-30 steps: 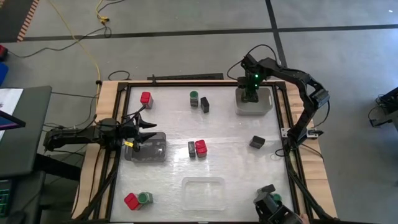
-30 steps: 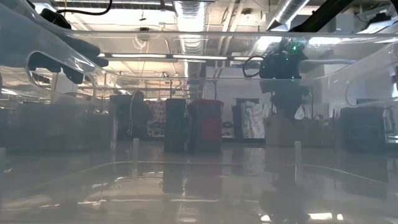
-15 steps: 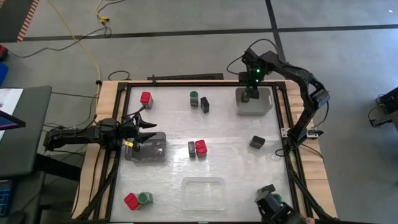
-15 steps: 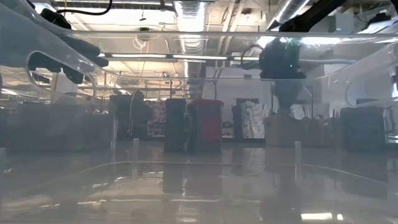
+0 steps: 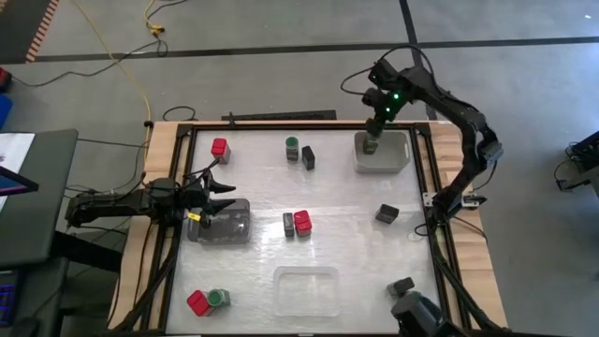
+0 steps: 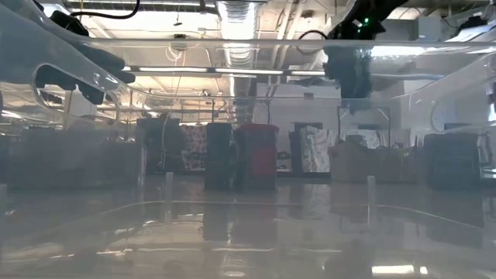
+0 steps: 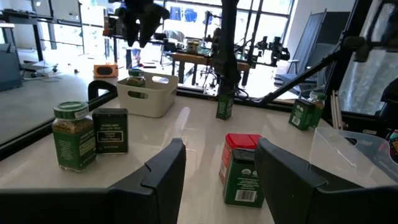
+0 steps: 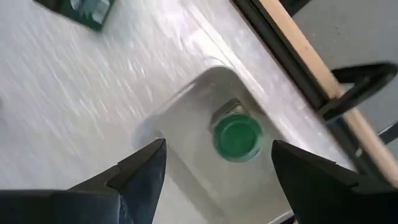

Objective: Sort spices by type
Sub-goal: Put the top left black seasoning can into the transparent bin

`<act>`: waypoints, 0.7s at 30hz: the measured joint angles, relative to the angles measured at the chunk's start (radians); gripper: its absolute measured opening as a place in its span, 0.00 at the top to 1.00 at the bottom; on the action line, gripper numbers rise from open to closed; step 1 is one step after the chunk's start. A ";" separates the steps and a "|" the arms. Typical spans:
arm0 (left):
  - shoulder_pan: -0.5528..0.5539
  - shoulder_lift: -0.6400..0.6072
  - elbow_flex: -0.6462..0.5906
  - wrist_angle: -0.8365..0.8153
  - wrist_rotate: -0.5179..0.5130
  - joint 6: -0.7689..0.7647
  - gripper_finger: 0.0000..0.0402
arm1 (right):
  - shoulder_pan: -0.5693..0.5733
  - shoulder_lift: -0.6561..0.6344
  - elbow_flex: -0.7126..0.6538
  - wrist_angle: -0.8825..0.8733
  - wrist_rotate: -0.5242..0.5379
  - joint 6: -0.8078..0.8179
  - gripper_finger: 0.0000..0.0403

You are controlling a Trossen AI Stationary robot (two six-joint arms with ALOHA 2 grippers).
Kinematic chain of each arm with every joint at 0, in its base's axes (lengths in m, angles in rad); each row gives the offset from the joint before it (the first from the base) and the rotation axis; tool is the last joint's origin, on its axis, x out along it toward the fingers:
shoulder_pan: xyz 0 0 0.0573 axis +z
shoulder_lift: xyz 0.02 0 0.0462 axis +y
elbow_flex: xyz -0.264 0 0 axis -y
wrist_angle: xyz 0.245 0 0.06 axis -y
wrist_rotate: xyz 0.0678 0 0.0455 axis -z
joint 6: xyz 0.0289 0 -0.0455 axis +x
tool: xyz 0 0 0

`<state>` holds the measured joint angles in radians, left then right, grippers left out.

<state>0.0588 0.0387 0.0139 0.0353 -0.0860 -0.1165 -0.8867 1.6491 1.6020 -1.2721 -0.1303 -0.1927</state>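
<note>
In the right wrist view my right gripper is open, straight above a round green-lidded jar that stands upright on the floor of the grey tray. The high view puts this gripper over the tray at the table's far right. My left gripper is open and waits at the left edge over a clear tray. On the table stand a red container, a green jar beside a black box, a black and red pair, a black box and a red and green pair.
An empty clear tray lies near the near edge, with a dark box to its right. A black frame and wooden border run around the tabletop. The left wrist view shows a green jar, a black box and a red-lidded container ahead.
My right gripper has risen straight up out of the grey tray and drifted a little toward the far edge. The green-lidded jar has stayed standing in the tray below it. My left arm has kept still.
</note>
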 joint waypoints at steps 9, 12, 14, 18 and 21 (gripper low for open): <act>0.000 0.000 0.000 0.000 0.000 0.000 0.54 | 0.147 -0.075 0.000 -0.007 0.000 0.355 0.21; 0.000 0.000 0.000 0.000 0.000 0.000 0.54 | 0.214 -0.078 0.000 -0.005 0.000 0.419 0.21; 0.000 0.000 0.000 0.000 0.000 0.000 0.54 | 0.254 -0.078 0.000 -0.004 0.000 0.443 0.21; 0.000 0.000 0.000 0.000 0.000 0.000 0.54 | 0.325 -0.078 0.000 0.002 0.002 0.488 0.21; 0.000 0.000 0.000 0.000 0.000 0.000 0.54 | 0.367 -0.078 0.000 0.001 0.004 0.513 0.21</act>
<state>0.0589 0.0387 0.0143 0.0353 -0.0856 -0.1165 -0.5194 1.5715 1.6016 -1.2709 -0.1265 0.3205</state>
